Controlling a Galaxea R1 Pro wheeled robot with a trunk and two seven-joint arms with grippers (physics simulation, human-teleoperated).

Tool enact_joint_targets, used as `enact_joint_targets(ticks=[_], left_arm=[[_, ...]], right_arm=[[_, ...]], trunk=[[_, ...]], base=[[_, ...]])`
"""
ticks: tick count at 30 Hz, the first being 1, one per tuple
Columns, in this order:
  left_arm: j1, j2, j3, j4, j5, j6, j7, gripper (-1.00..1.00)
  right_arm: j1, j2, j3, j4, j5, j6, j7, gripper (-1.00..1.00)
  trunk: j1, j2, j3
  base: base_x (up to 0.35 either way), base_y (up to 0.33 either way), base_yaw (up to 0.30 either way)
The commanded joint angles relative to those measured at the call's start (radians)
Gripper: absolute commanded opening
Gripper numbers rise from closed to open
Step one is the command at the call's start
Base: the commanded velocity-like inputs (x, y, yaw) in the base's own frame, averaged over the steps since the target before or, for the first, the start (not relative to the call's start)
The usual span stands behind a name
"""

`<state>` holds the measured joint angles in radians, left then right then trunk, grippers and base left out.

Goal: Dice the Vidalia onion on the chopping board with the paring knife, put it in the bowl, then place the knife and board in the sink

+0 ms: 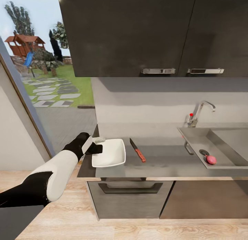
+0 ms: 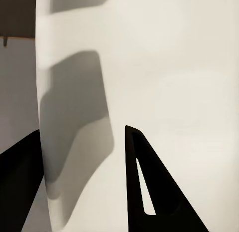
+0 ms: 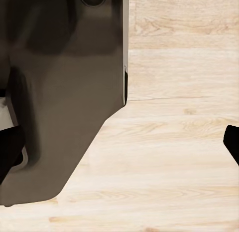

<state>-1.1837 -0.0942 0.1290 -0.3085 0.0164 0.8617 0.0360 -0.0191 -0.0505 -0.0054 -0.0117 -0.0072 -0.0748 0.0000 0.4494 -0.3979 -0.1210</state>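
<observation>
Head view: your left arm reaches to the left end of the countertop [image 1: 165, 162], and the left gripper [image 1: 97, 145] sits at the left rim of the bowl [image 1: 109, 153]. From here you cannot tell how wide the jaws stand. The bowl is white and shallow and rests near the counter's left end. The paring knife [image 1: 137, 150] lies just to the right of the bowl, apart from it, blade pointing toward the backsplash [image 1: 144, 109], red-orange handle toward the counter's front edge. The sink [image 1: 220, 143] is well to the right; the onion [image 1: 211, 159] shows as a pinkish lump in the basin beside the round drain [image 1: 204, 152]. The tap [image 1: 199, 112] stands behind the basin's left corner. Dark upper cabinets [image 1: 137, 33] hang above.

Left wrist view: your left gripper's fingers [image 2: 149, 192] are spread apart with the bowl's [image 2: 164, 92] white rim running between them. One dark finger is on each side; contact with the rim cannot be judged.

Right wrist view: your right gripper's fingertips [image 3: 232, 142] show at opposite edges of the frame, spread wide with nothing between them. Below are the light wood floor [image 3: 169, 167] and a dark part of the robot's body [image 3: 64, 92].
</observation>
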Motion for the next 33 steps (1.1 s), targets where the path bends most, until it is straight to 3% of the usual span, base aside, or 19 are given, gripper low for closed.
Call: enact_joint_targets(ticks=[1,19,20,33], left_arm=[[-0.001,-0.001,0.008,-0.001,0.003,0.004,0.004,-1.00],[-0.001,-0.001,0.008,-0.001,0.004,0.005,0.004,-1.00],[-0.001,-0.001,0.008,-0.001,0.004,0.005,0.004,1.00],[-0.001,-0.001,0.008,-0.001,0.003,0.004,0.005,1.00]], right_arm=[[-0.001,0.000,-0.001,0.001,-0.001,-0.004,0.000,1.00],[-0.001,0.000,0.000,0.001,-0.001,-0.003,0.000,1.00],[-0.001,0.000,0.000,0.001,-0.001,-0.003,0.000,1.00],[-0.001,0.000,0.000,0.001,-0.001,-0.003,0.000,1.00]], trunk=[[0.001,-0.002,-0.002],[0.001,-0.002,-0.009],[0.001,-0.002,-0.009],[0.001,-0.002,-0.009]], base=[[0.000,0.000,0.000],[0.000,0.000,0.000],[0.000,0.000,0.000],[0.000,0.000,0.000]])
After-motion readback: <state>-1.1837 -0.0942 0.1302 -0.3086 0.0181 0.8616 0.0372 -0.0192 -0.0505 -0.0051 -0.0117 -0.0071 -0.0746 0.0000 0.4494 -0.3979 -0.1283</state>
